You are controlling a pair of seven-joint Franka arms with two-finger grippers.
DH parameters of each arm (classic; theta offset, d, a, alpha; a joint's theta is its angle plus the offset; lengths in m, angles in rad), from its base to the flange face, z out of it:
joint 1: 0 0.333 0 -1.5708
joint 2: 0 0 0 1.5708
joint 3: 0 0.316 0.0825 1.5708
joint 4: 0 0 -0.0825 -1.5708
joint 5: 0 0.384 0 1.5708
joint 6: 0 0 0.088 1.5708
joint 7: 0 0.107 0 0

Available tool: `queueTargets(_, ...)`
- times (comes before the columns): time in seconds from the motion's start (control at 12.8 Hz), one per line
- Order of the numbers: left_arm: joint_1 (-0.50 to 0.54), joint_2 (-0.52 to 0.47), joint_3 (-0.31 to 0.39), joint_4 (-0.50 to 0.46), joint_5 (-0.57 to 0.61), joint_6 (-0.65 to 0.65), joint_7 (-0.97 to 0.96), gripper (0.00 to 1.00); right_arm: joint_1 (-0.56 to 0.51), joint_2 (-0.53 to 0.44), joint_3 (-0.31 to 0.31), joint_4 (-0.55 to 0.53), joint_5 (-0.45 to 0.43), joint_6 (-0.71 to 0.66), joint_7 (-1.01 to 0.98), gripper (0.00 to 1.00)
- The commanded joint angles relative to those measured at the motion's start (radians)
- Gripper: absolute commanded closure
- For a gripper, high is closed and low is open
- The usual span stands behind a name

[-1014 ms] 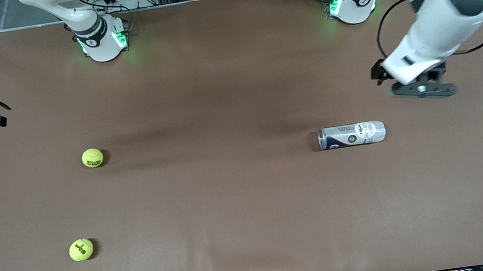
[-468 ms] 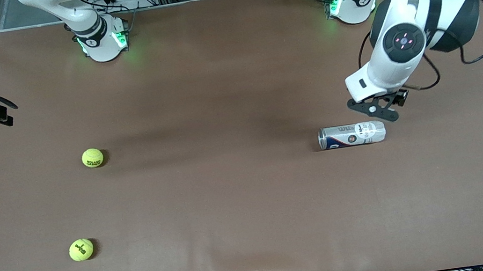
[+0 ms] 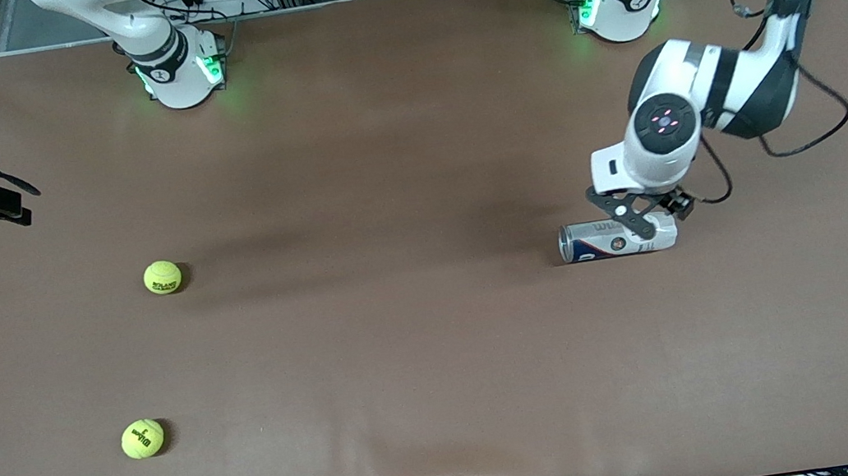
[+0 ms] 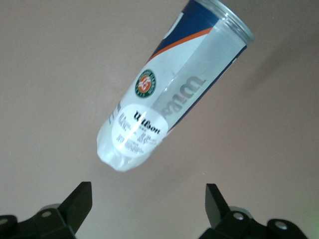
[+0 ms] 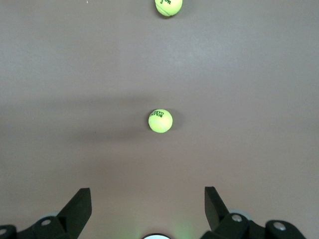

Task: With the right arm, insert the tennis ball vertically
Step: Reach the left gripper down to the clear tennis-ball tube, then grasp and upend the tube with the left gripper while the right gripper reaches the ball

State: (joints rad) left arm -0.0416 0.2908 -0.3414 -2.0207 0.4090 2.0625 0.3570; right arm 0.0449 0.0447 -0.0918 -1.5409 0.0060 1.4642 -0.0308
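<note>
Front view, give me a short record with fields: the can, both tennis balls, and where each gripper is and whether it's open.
tennis ball can: Wilson can lying on its side, toward the left arm's end of the table
tennis ball one: ball on the table toward the right arm's end
tennis ball two: ball nearer the front camera than the first, also loose on the table
left gripper: open, over the can, nothing held
right gripper: open, at the table's edge at the right arm's end, above bare table near the first ball, nothing held

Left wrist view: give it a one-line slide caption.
Open left gripper above a tennis-ball can lying on its side on the brown table.
</note>
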Motion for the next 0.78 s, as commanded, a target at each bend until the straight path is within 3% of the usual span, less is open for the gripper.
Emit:
queueTargets(0.0, -0.006, 0.051, -0.004, 0.008, 0.062, 0.045, 0.083, 0.0, -0.019, -0.006, -0.003, -0.045, -0.014, 0.045, -0.009, 0.0)
queueTargets(0.47, -0.018, 0.128, -0.005, 0.02, 0.204, 0.077, 0.16, 0.0, -0.023, -0.023, -0.003, -0.157, -0.003, 0.125, -0.008, 0.0)
queueTargets(0.7, -0.023, 0.16, -0.013, 0.03, 0.263, 0.099, 0.163, 0.0, -0.016, -0.023, -0.003, -0.237, -0.003, 0.227, -0.004, 0.0)
